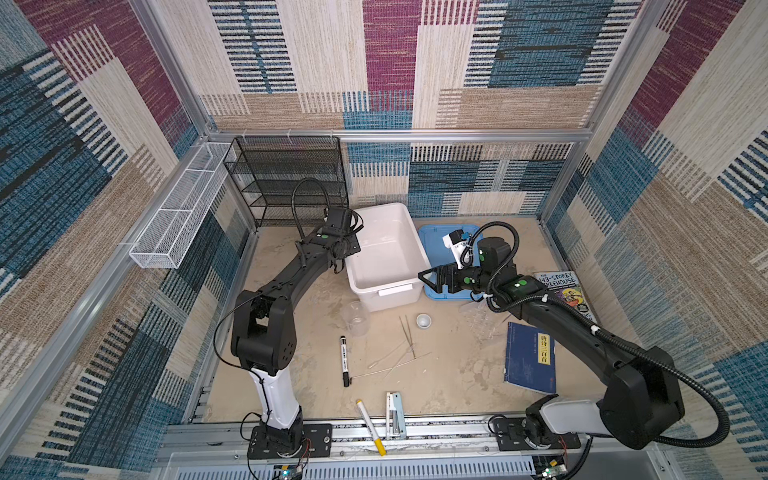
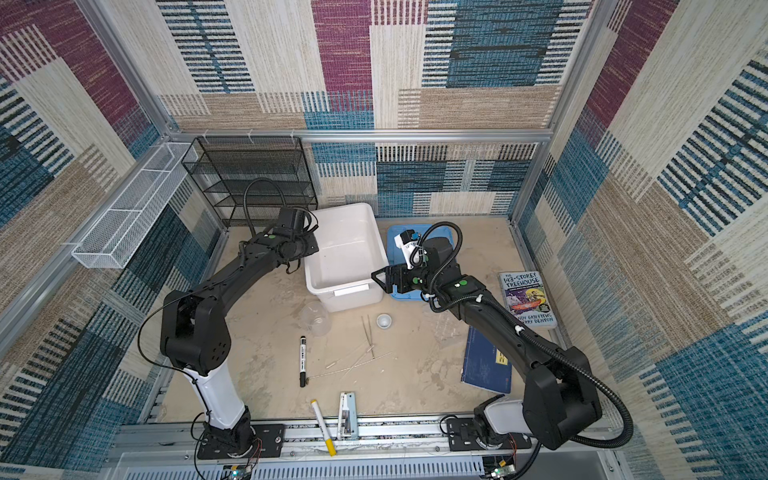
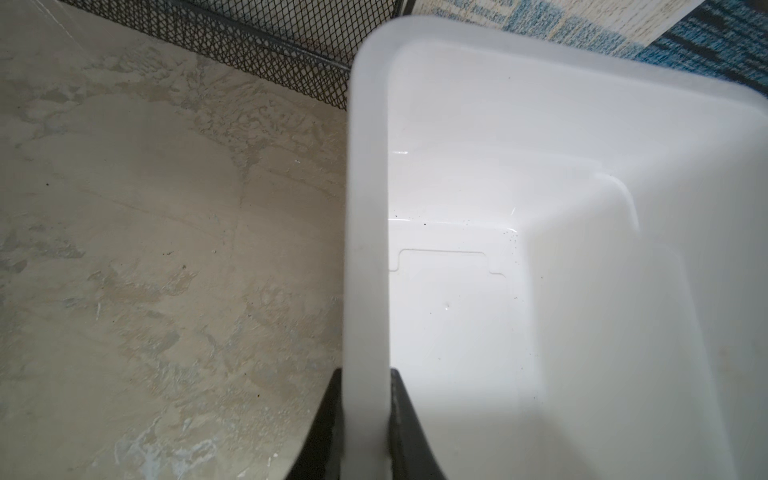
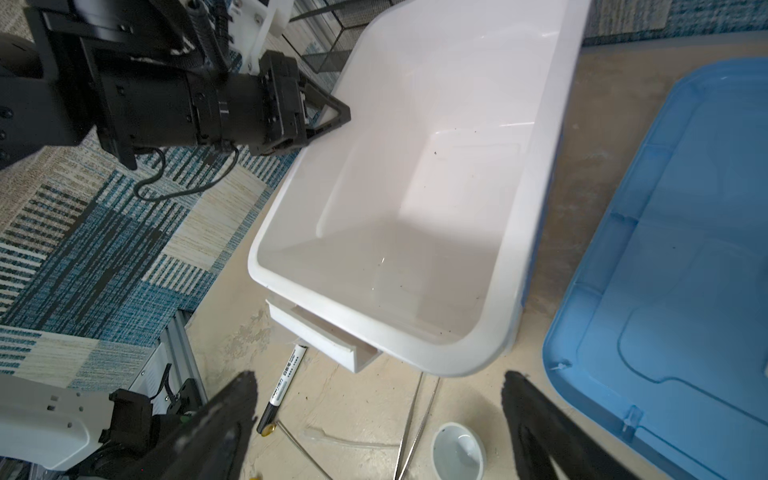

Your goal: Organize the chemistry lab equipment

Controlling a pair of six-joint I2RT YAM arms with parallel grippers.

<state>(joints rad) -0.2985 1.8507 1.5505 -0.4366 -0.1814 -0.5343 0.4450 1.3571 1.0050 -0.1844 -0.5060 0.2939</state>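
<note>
**Lab pieces loose on the counter, left claw on the bin rim**

Clock hours are read in the top views from the middle of the counter (image 1: 449,374), with twelve at the back wall. One clear beaker (image 1: 356,318) stands at about ten o'clock, just in front of the white bin (image 1: 376,291). One small white dish (image 1: 424,320) sits near twelve, and one pair of tweezers (image 1: 407,334) lies just beside it on the nine o'clock side. A loose scatter of thin clear rods (image 1: 395,359) crosses at the tweezers' near tips; they are too fine to count. One clear rack (image 1: 478,320) shows faintly at two o'clock, partly under the right arm. No test tubes can be made out.

The left claw (image 3: 365,382) is clamped on the bin's rim, one finger inside the wall and one outside. The right claw (image 4: 380,376) is spread wide and holds nothing. It hangs above the bin's near corner, with the dish and tweezers under it.

One blue lid (image 1: 436,237) lies flat at one o'clock, beside the bin. There are two markers: a black one (image 1: 344,361) at nine and a yellow-tipped one (image 1: 370,428) at seven, lying across the front rail. One stapler-like thing (image 1: 395,415) lies at six. There are two books at three o'clock, one blue (image 1: 528,361) and one illustrated (image 1: 561,291). One black mesh shelf (image 1: 286,178) and one white mesh basket (image 1: 178,216) stand at eleven.
</note>
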